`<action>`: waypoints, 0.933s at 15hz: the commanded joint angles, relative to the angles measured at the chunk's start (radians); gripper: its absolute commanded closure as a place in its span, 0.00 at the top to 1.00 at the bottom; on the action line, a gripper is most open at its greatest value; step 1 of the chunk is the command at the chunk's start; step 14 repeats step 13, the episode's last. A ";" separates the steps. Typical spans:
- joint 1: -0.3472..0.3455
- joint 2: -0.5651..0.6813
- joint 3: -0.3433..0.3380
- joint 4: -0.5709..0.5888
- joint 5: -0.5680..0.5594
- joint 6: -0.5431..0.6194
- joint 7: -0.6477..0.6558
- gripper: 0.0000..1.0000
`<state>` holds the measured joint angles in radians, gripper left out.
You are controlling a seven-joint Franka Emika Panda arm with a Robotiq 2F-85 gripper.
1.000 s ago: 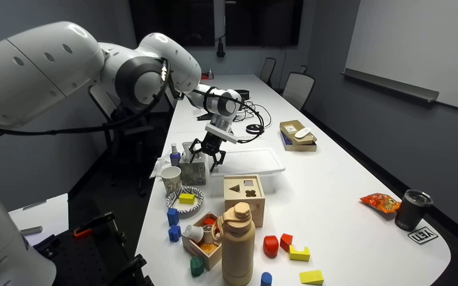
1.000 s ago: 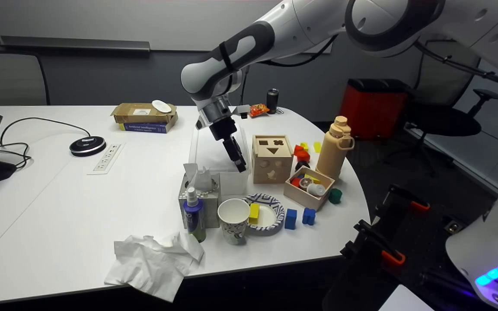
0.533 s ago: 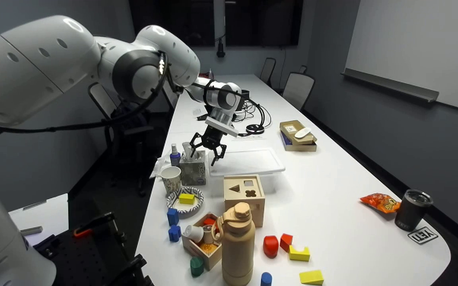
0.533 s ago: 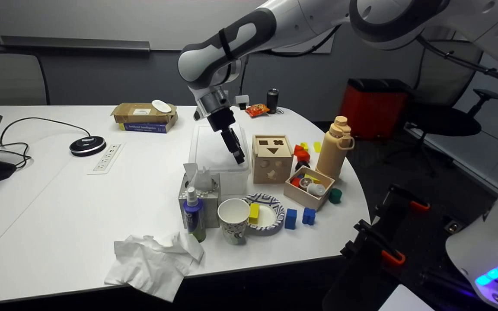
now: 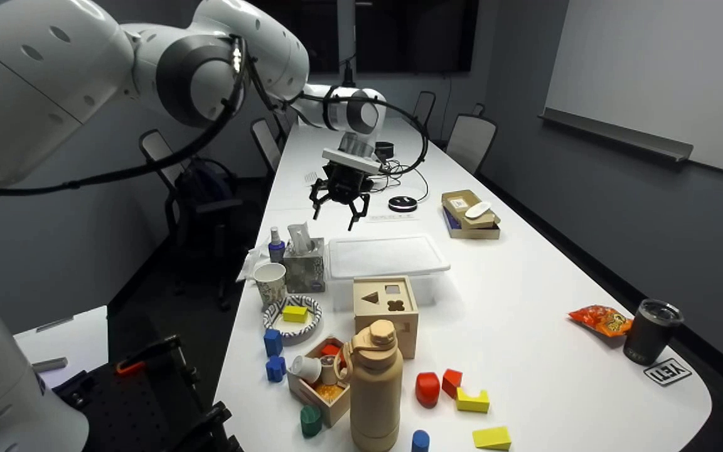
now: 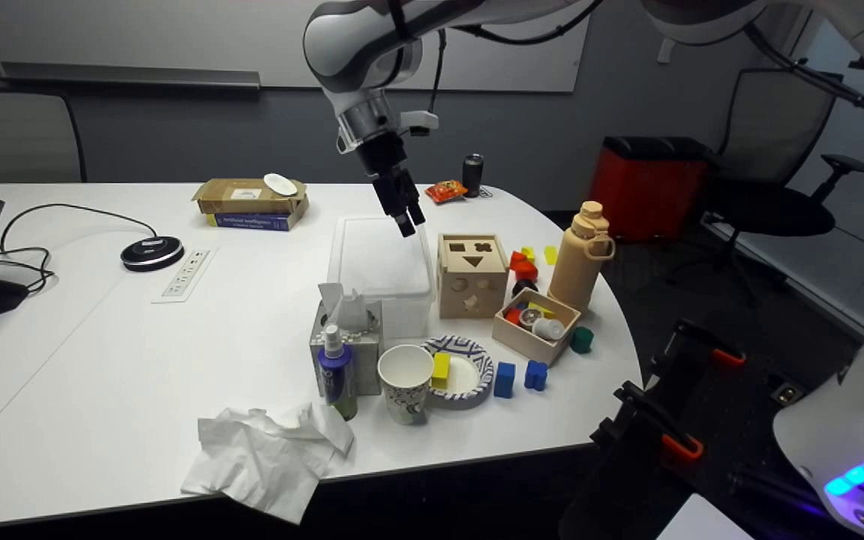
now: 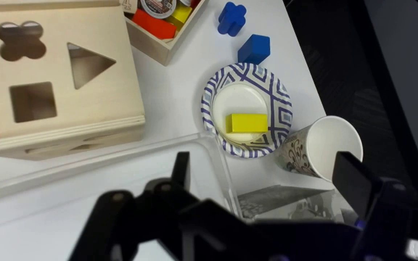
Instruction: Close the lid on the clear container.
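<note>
The whitish-translucent lid lies flat over the top of the clear container. Both also show in an exterior view, with the lid above the container's front wall. In the wrist view the lid and its raised rim fill the lower left. I cannot tell whether every edge is snapped down. My gripper is open and empty, held in the air above the lid's far part and apart from it. It also shows in an exterior view and the wrist view.
A tissue box and the wooden shape-sorter block stand close beside the container. A spray bottle, paper cup, patterned plate, small wooden box and tan bottle are nearby.
The gripper has risen from low at the lid's edge near the tissue box and moved away, back over the lid's far side. The lid stays on the container.
</note>
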<state>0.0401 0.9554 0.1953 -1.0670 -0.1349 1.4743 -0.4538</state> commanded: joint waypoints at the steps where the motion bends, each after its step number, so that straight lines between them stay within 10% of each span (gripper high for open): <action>1: -0.007 -0.105 -0.018 -0.055 0.004 0.038 0.104 1.00; 14: 0.020 -0.214 -0.087 -0.048 0.039 0.002 0.235 1.00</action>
